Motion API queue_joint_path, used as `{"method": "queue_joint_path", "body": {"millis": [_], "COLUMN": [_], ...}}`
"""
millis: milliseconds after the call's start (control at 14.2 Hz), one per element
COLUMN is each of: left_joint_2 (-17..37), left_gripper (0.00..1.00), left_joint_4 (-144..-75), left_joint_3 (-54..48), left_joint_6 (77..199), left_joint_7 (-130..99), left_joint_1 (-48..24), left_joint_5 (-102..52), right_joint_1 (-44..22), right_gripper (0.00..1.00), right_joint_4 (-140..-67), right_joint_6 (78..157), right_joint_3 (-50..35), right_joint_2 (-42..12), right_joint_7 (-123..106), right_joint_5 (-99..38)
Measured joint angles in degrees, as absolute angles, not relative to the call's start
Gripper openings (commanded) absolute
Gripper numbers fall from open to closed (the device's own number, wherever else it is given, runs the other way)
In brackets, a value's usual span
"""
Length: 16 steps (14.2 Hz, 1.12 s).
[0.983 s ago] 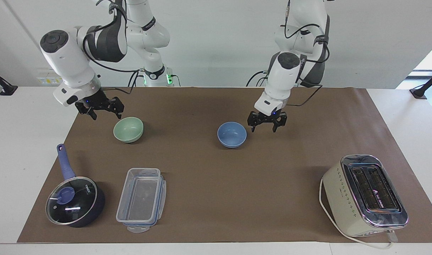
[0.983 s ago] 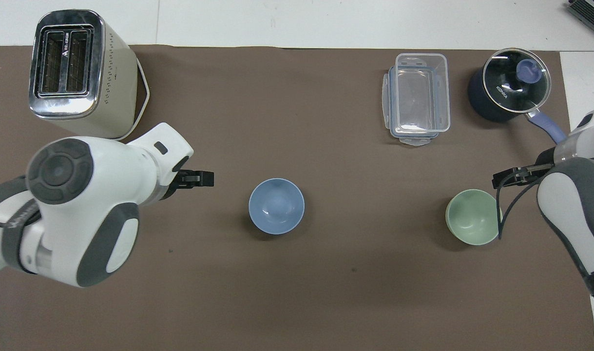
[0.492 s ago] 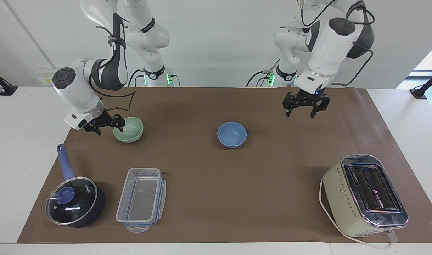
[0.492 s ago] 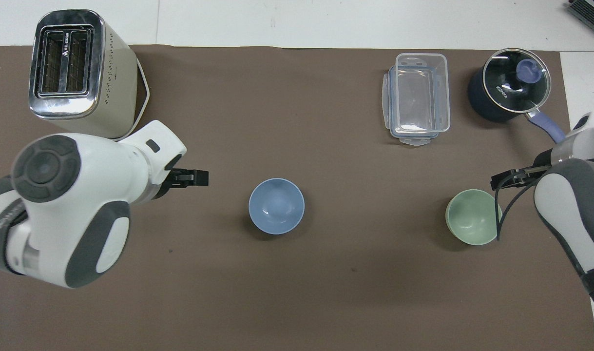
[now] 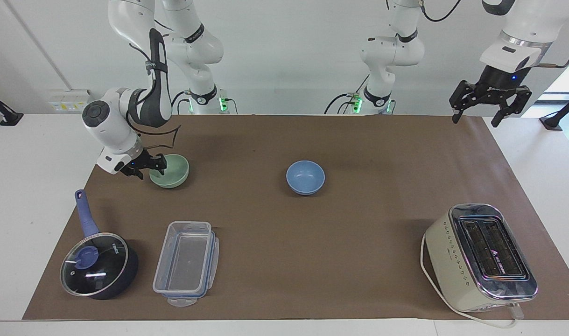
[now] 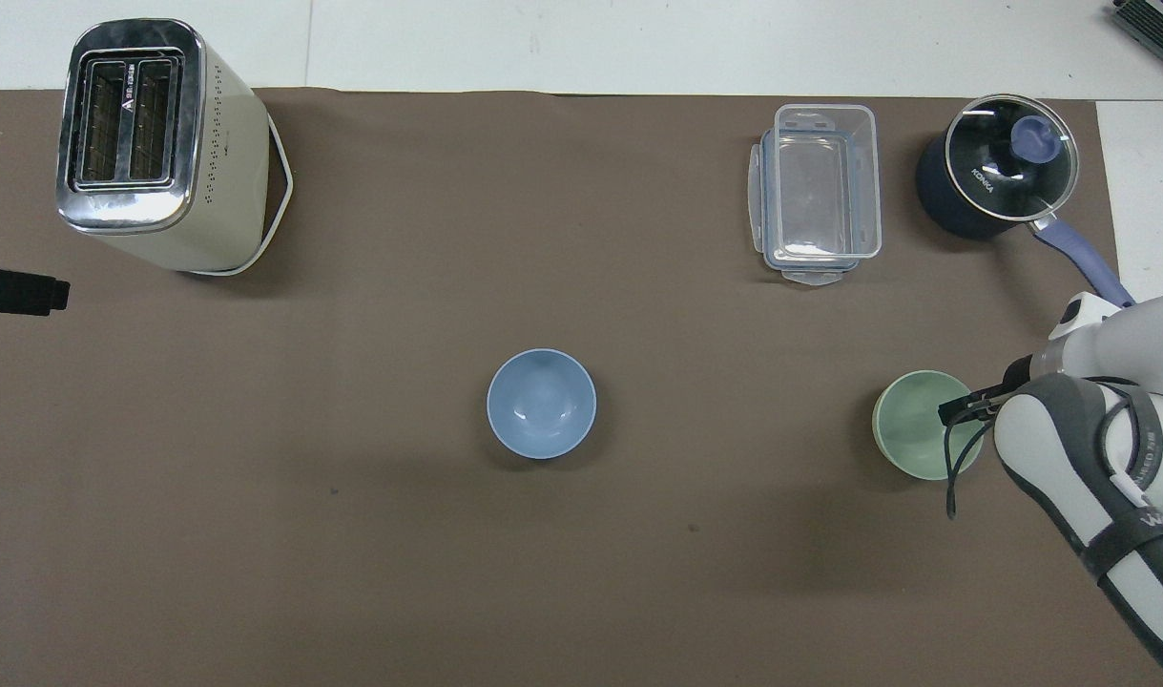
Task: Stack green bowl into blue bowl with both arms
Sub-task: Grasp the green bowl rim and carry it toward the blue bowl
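The pale green bowl (image 5: 173, 171) (image 6: 917, 426) sits upright on the brown mat toward the right arm's end of the table. My right gripper (image 5: 150, 170) (image 6: 963, 410) is low at that bowl's rim, on the side toward the table's end, and partly overlaps the rim. The bowl rests on the mat. The blue bowl (image 5: 305, 176) (image 6: 541, 404) stands alone near the mat's middle, with nothing touching it. My left gripper (image 5: 474, 122) hangs open and empty, high over the mat's corner at the left arm's end. In the overhead view only one of its fingers (image 6: 18, 291) shows.
A cream toaster (image 5: 480, 256) (image 6: 152, 143) stands far from the robots at the left arm's end. A clear lidded container (image 5: 186, 261) (image 6: 818, 191) and a dark blue saucepan with a glass lid (image 5: 97, 266) (image 6: 996, 167) sit farther from the robots than the green bowl.
The left arm rose and swung away from the blue bowl toward its own end of the table. The right gripper came down from above onto the green bowl's rim.
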<state>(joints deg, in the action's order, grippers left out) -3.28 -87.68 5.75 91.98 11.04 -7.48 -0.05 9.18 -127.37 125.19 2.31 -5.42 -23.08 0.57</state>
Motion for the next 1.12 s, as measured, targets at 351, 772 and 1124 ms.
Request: {"method": "queue_joint_path", "body": {"millis": [351,772,1124], "left_joint_2": [-2.3,-1.56,-2.63], "left_gripper": [1.0,1.0,1.0], "left_joint_4": [-84.61,-83.3,-83.36], "left_joint_3": [5.55,5.42,5.34], "left_joint_6": [85.13,83.67,82.37], "left_joint_7": [11.12,11.12,11.12], "left_joint_1": [-7.12,-7.1,-7.07], "left_joint_5": [-0.16,-2.59,-2.63], "right_joint_1": [10.03,10.0,9.42], "right_gripper": [0.0,0.0,0.0], "right_joint_4": [-127.44,-124.75,-115.25], "right_joint_6": [124.98,121.19,111.0], "right_joint_3": [2.26,1.98,1.34], "right_joint_2": [-5.18,-4.97,-4.79], "right_joint_7": [-23.08,-23.31,-23.82], "right_joint_5": [-0.57,-0.91,-5.88]}}
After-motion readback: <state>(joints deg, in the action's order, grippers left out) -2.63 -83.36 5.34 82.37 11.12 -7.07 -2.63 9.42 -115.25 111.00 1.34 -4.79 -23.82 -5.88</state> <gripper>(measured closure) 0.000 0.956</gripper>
